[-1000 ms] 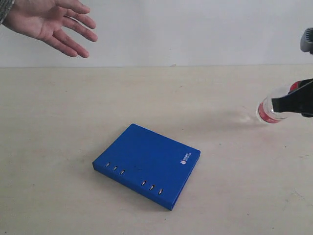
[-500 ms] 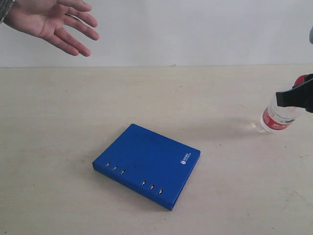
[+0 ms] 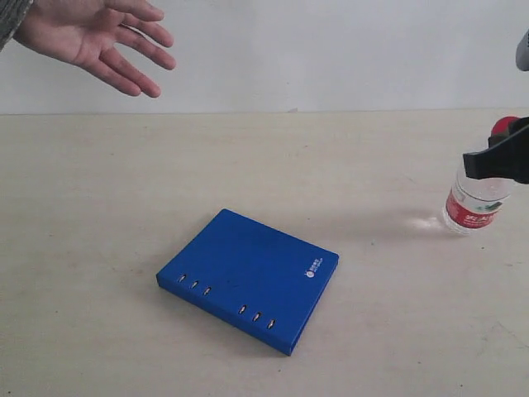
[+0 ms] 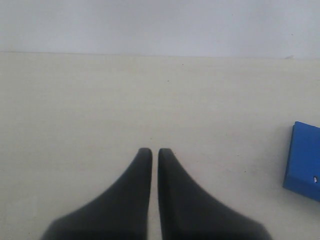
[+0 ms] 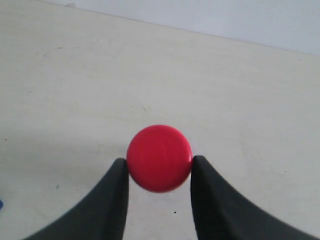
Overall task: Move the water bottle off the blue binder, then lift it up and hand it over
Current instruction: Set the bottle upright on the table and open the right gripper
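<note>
The water bottle [image 3: 477, 198], clear with a red label and a red cap [image 5: 159, 158], stands almost upright at the far right of the table, well away from the blue binder [image 3: 248, 277]. My right gripper [image 3: 496, 161] is shut on its neck just below the cap, and the right wrist view looks straight down on the cap between the two black fingers [image 5: 200, 190]. Whether the bottle's base rests on the table I cannot tell. The binder lies flat in the middle with nothing on it; one corner [image 4: 303, 161] shows in the left wrist view. My left gripper [image 4: 155, 152] is shut and empty above bare table.
An open human hand [image 3: 91, 37] hovers palm-out at the top left, above the far edge of the table. The beige table [image 3: 124, 190] runs back to a white wall [image 3: 331, 50].
The bottle has swung from a tilted pose to nearly upright and moved a little right and down in the right gripper. The hand drifted slightly right. The binder has not moved.
</note>
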Robot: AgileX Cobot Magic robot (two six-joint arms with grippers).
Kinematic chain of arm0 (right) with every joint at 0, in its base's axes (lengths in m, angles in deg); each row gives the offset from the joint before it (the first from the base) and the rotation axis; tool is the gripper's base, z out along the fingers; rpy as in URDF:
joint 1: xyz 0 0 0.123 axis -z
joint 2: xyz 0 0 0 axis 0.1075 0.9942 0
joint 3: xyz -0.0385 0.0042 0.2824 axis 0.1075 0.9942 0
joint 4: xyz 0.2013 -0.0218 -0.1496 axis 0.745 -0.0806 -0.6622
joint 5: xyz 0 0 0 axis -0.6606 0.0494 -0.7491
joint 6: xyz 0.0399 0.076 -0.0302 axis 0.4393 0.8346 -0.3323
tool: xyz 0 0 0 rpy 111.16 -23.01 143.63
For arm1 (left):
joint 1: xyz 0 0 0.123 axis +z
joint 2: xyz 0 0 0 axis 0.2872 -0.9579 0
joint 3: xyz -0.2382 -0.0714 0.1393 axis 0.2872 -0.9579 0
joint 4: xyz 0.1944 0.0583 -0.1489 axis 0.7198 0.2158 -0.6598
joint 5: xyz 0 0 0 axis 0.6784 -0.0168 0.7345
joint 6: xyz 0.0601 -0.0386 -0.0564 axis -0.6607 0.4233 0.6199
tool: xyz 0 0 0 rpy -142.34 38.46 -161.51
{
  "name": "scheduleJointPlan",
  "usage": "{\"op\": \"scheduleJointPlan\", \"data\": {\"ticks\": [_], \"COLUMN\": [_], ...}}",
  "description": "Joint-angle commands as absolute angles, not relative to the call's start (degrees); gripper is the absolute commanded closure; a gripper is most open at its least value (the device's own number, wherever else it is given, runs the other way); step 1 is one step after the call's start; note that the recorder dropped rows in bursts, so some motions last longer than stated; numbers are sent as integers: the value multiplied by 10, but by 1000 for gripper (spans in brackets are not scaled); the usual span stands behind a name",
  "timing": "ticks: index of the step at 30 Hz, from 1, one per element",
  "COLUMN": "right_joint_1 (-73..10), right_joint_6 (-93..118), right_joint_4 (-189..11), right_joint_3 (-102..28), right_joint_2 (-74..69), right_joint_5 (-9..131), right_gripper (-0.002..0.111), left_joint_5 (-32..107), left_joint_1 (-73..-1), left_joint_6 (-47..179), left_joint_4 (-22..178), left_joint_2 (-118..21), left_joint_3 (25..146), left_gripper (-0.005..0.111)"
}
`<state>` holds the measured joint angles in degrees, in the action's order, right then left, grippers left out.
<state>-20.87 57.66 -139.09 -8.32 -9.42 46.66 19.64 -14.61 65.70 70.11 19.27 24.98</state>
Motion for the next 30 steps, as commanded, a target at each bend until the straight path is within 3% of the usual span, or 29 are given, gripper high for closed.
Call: {"op": "scheduleJointPlan", "data": {"ticks": [1,21,30], "right_joint_1": [-204,-204,-204], "right_joint_6": [621,690,722], "right_joint_4": [-1458,-1506,-1506], "right_joint_3": [-81,-81,-81], "right_joint_2": [-97,-97,-97], "right_joint_5": [467,407,403], "right_gripper": [108,107,64], "left_joint_5": [201,201,201], "left_joint_1": [-146,-146,-146], "left_joint_6": [654,654,654], "left_joint_4": [702,702,702], "left_joint_2": [189,189,189], "left_joint_3": [248,248,248], "left_gripper": [102,102,102]}}
